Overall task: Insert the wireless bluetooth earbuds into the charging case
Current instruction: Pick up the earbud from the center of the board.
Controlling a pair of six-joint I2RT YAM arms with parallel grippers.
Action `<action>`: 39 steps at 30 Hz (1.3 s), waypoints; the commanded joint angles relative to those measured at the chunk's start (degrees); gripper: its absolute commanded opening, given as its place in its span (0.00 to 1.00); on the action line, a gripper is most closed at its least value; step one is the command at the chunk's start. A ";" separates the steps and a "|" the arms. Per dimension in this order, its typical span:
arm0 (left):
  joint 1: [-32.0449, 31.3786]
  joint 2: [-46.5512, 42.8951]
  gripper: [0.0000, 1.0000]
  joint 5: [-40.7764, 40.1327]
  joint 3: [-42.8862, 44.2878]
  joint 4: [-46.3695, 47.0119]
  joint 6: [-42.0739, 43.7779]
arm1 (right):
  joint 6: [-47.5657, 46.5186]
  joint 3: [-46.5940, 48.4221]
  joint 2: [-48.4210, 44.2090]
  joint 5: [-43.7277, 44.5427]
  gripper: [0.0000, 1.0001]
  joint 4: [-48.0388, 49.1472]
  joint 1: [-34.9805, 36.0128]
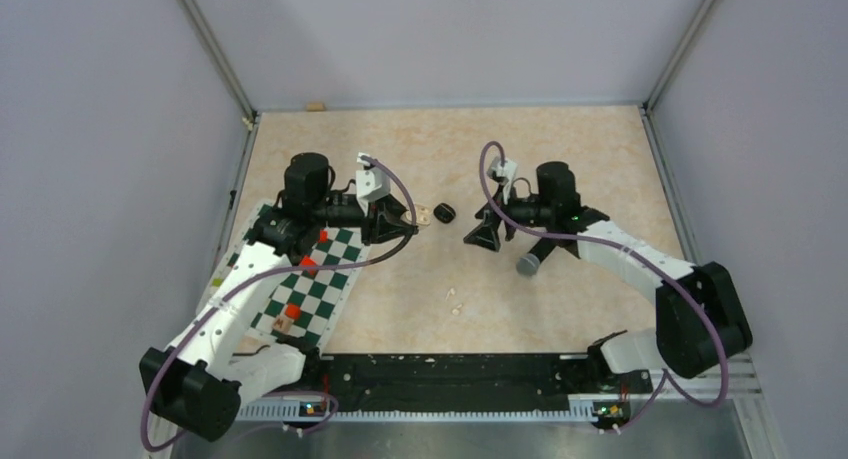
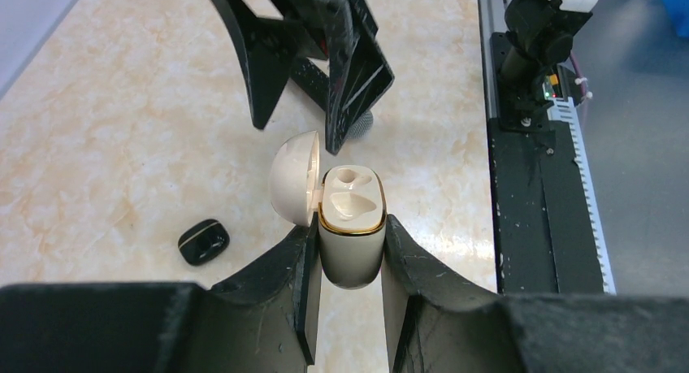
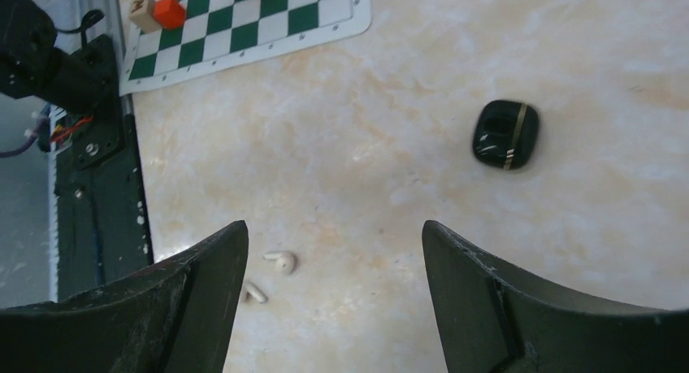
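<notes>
Two white earbuds (image 3: 282, 262) lying loose and close together on the marbled surface (image 3: 390, 129), at the lower left of the right wrist view, just beside the finger at that side; right fingers (image 3: 203, 275) spread wide over the surface, gripping nothing; closed black case (image 3: 506, 134) at the upper right of that view, well apart from the earbuds. In the left wrist view, left fingers (image 2: 302, 259) pressed narrow on both sides of the white charging case (image 2: 351, 251), held upright at the frame centre; lid (image 2: 292, 178) swung open to the left; both sockets inside bare. Checkered mat (image 1: 335, 279) with red cubes (image 1: 308, 267) at the left of the top view; microphone (image 1: 528, 264) beside the right arm.
</notes>
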 commanded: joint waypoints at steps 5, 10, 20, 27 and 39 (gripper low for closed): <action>2.63 -6.83 0.07 2.31 -6.46 3.21 -0.79 | -0.33 2.71 10.26 -2.39 0.71 -1.52 8.19; 3.72 -7.91 0.08 4.63 -7.85 4.97 -2.98 | -0.50 0.17 12.67 -3.04 0.66 0.65 9.44; 5.39 -8.60 0.09 6.99 -8.87 8.25 -6.84 | -1.27 -0.32 19.33 -3.05 0.53 0.37 13.91; 5.72 -8.76 0.09 7.97 -8.94 8.27 -7.12 | -5.58 -0.53 19.80 -1.12 0.45 -3.53 14.34; 5.72 -8.12 0.09 8.43 -8.80 9.13 -7.99 | -7.93 0.49 23.30 1.22 0.42 -7.11 15.84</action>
